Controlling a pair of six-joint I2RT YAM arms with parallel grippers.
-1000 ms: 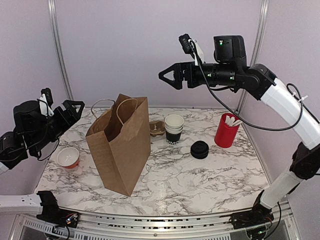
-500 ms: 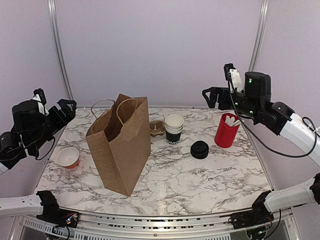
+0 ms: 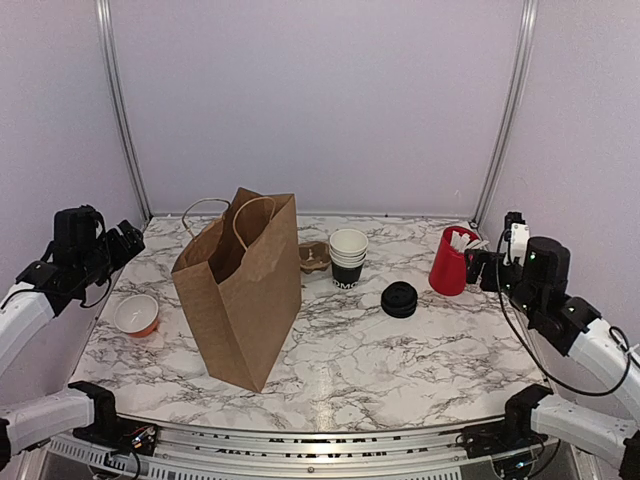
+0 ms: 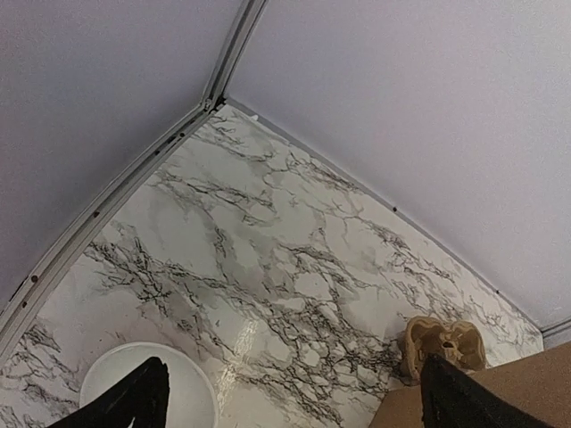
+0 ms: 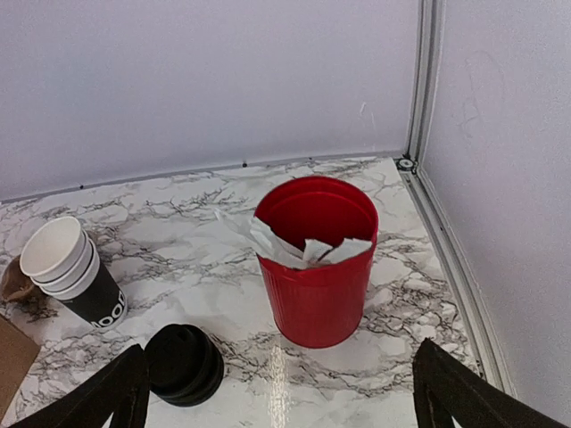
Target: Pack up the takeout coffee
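Bag (image 3: 243,290): upright on the table (image 3: 400,360), mouth open, handles up; inside hidden from every view.
Cups (image 3: 348,257): stacked, standing just right of the bag, outside it; no lid on top.
Lids (image 3: 399,299): black, lying right of the bag, in front of the cups and apart from them.
Cup holder (image 3: 314,256): brown cardboard, behind the bag's right edge, beside the cups.
Red tub (image 3: 453,261): far right of the bag, white packets sticking out of it.
Small bowl (image 3: 135,314): left of the bag, near the table edge.
Left gripper (image 4: 285,397): well left of the bag, above the bowl, fingers spread, nothing between them.
Right gripper (image 5: 285,392): far right of the bag, near the red tub, fingers spread wide, nothing held.
Progress: cups, lids and holder all seen outside the bag; nothing visibly packed, though bag contents cannot be told.
Left to do, by judgement: lidded cup set in the holder and into the bag, if not already matched by something inside.
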